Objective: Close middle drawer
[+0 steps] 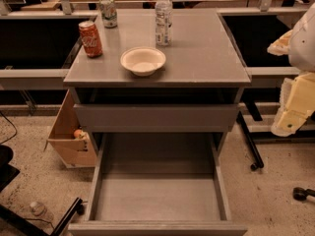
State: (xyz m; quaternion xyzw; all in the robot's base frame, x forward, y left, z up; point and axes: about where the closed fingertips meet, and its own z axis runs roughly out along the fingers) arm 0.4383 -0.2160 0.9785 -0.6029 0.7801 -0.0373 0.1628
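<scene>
The gripper hangs at the right edge, just beside the bench, and it is spread wide open. The middle drawer is pulled far out, down and to the left of the gripper, under the top drawer. On the bench, left of the gripper, sit a bowl, a bottle, an orange can and a green can.

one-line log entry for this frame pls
middle drawer: open, pulled far out | hand: right of cabinet, not touching drawer | on top: bowl, water bottle, orange soda can, green can
</scene>
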